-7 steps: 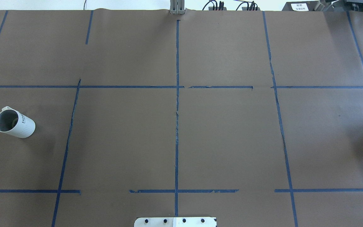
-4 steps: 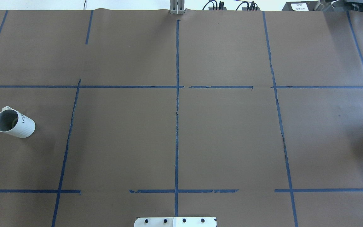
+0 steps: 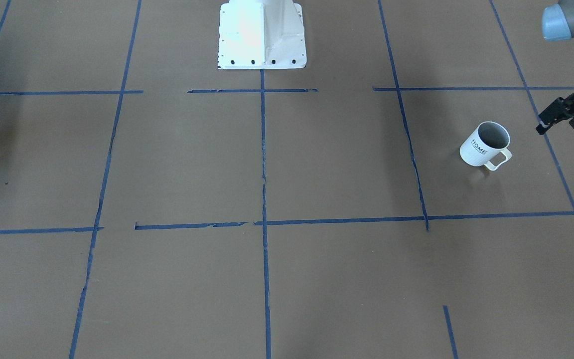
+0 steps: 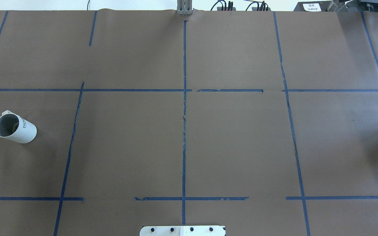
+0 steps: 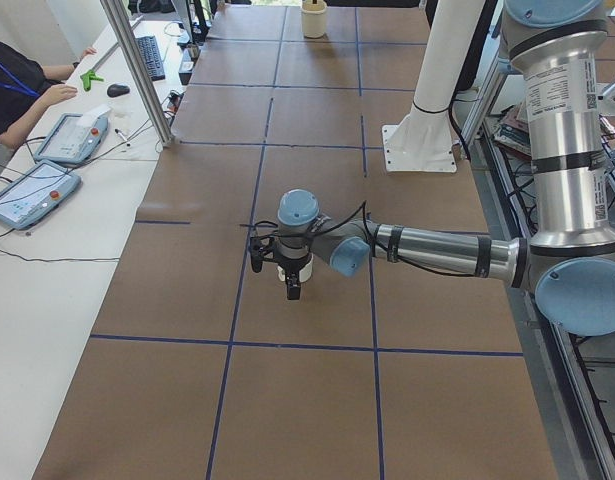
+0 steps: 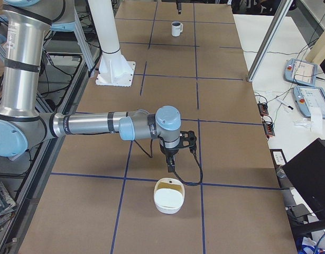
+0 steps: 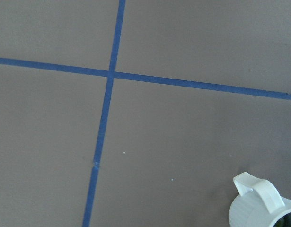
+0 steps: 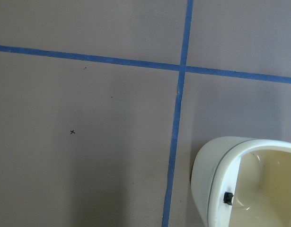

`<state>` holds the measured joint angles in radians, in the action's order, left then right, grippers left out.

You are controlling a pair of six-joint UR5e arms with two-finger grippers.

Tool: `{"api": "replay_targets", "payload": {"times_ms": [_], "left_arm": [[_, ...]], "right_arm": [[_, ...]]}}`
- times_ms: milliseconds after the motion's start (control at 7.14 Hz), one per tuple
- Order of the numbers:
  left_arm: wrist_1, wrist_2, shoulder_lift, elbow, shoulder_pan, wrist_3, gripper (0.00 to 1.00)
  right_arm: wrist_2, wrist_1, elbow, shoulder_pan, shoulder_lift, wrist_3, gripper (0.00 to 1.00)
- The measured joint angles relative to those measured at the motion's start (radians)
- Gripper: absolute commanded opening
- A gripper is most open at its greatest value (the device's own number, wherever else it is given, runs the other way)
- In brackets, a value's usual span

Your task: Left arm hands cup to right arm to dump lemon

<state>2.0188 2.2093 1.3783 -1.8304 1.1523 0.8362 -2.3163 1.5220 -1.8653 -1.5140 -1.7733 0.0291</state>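
The cup point(image 4: 15, 128) stands upright on the desk point(image 4: 235, 144), out toward the robot's left end, with its handle turned to the far side. The left arm point(image 5: 427, 250) reaches out low just beside it and is not touching it. Its jaws are wide open. At the right end the right arm point(image 6: 93, 124) hangs near a cream tub point(image 6: 169, 196), and its jaws are wide open too.

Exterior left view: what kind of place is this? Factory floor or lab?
Probably a robot data-collection lab, not a factory. The table is papered brown and marked with a blue tape grid. An operator sits at a side bench with teach pendants beside the robot.
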Motion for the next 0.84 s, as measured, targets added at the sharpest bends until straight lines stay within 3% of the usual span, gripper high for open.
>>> {"api": "replay_targets", "payload": {"times_ms": [420, 560, 700, 840], "left_arm": [[0.012, -0.022, 0.006, -0.025, -0.138, 0.131, 1.0], [0.012, -0.023, 0.005, -0.024, -0.155, 0.14, 0.9], [0.011, -0.024, 0.005, -0.018, -0.164, 0.143, 0.7], [0.011, -0.024, 0.007, -0.012, -0.168, 0.144, 0.37]], "right_arm": [[0.0, 0.001, 0.002, 0.0, -0.001, -0.001, 1.0], [0.0, 0.001, 0.003, 0.0, -0.001, -0.001, 1.0], [0.0, 0.001, 0.004, 0.0, -0.001, -0.001, 1.0], [0.0, 0.001, 0.005, 0.0, -0.002, -0.001, 1.0]]}}
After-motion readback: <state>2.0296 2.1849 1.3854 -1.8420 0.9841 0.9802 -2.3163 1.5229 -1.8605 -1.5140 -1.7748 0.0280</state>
